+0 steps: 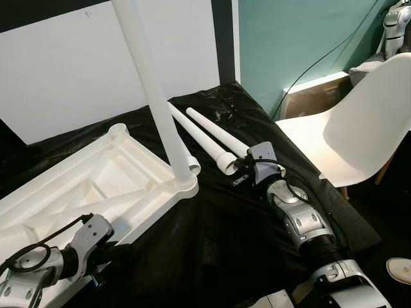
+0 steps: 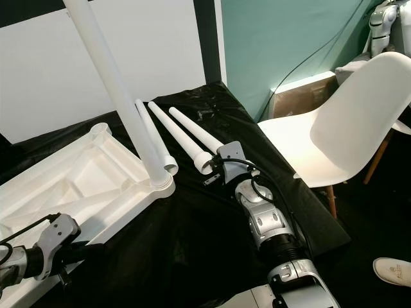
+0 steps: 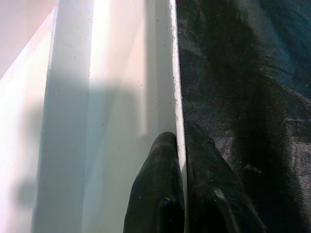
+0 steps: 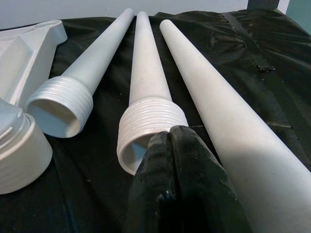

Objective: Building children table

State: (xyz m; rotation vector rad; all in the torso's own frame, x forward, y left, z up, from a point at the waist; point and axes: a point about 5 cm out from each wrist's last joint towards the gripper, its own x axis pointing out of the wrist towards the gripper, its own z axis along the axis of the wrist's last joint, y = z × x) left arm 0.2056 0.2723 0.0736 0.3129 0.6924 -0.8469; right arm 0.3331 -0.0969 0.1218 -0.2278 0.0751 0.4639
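The white tabletop (image 1: 96, 173) lies upside down on a black sheet. One white leg (image 1: 154, 83) stands upright in its near right corner socket (image 1: 186, 183). Three loose legs lie side by side beyond it; the middle leg (image 4: 148, 73) has its threaded end facing me. My right gripper (image 4: 170, 133) is shut on nothing, just in front of that threaded end, and it is also seen from above (image 1: 239, 172). My left gripper (image 3: 177, 136) is shut on the tabletop's near edge, one finger on the white side and one on the sheet side.
A white shell chair (image 1: 359, 128) stands close on the right, past the sheet's edge. A cardboard box (image 1: 314, 96) sits against the teal wall behind it. A shoe (image 1: 399, 268) lies at the lower right. White panels lean at the back.
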